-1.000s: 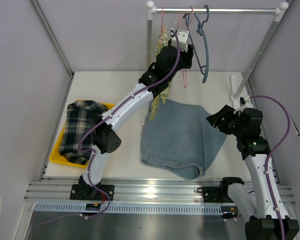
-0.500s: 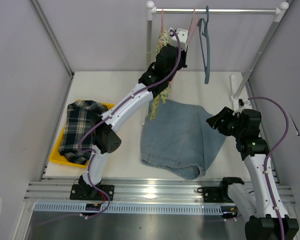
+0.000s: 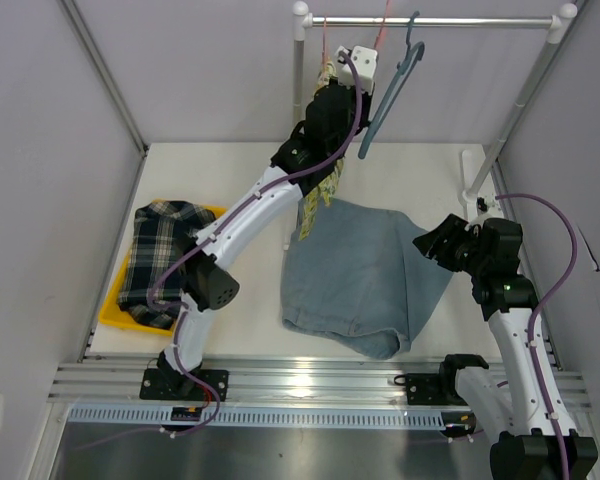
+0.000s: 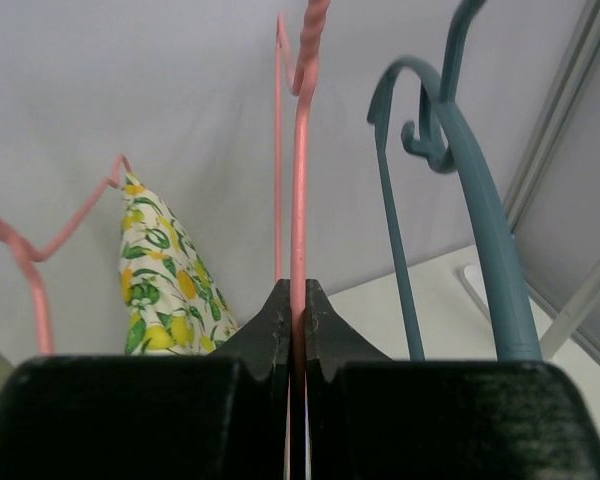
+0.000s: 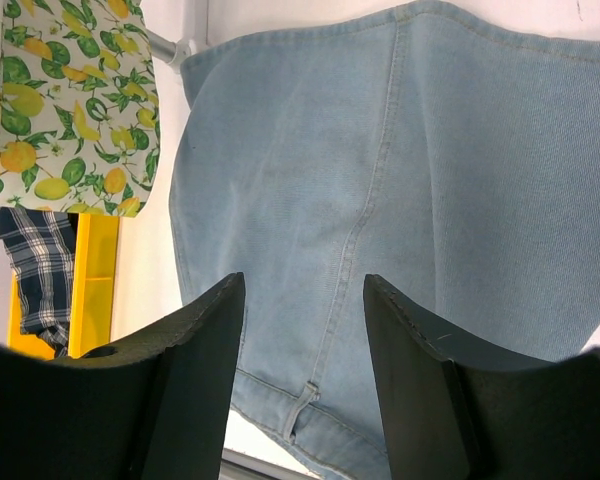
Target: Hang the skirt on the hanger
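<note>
The left arm has risen toward the rail [image 3: 440, 21], and the blue-grey hanger [image 3: 390, 85] has swung aslant. The skirt [image 4: 165, 290] hangs from one pink hanger [image 4: 35, 255], just left of the left gripper [image 4: 298, 300]. That gripper's fingers pinch the other pink hanger [image 4: 300, 170] on one side arm, below the neck. The right gripper [image 5: 305, 290], fingers apart, hovers over the denim garment [image 5: 400, 180].

The skirt [image 4: 165, 275] is matt, printed woven cloth. The hanger [image 4: 42, 305] at lower left and its pink twin [image 4: 299, 150] at centre are smooth coated wire with a slight sheen. The blue-grey hanger [image 4: 480, 220] looks like smooth plastic. The left hand [image 4: 298, 292] has matt black plastic fingers [image 4: 270, 335].
</note>
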`<state>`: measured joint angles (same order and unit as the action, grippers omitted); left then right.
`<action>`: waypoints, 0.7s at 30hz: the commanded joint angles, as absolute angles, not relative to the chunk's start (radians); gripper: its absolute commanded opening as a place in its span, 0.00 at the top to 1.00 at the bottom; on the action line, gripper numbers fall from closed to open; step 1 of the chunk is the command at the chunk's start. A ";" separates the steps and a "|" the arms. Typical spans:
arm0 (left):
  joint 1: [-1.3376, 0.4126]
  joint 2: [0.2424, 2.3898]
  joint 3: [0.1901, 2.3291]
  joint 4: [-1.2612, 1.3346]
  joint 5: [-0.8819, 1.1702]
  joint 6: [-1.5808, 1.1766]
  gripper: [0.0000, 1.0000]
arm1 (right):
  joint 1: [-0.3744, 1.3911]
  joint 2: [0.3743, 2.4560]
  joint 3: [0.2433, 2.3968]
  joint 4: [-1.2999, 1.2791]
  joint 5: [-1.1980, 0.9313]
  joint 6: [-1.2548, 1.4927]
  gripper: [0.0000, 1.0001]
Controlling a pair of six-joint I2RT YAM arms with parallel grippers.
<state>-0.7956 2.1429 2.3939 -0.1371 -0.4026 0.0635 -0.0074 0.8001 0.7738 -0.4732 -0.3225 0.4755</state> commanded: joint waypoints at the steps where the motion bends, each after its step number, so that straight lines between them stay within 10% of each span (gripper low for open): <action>1: -0.798 2.036 2.454 -0.097 -0.456 0.103 1.00 | -0.003 0.799 0.776 -0.439 -0.331 0.459 0.44; 21: -0.799 1.599 1.998 -0.305 -0.226 0.063 1.00 | -0.003 0.770 0.814 -0.517 -0.321 0.416 0.43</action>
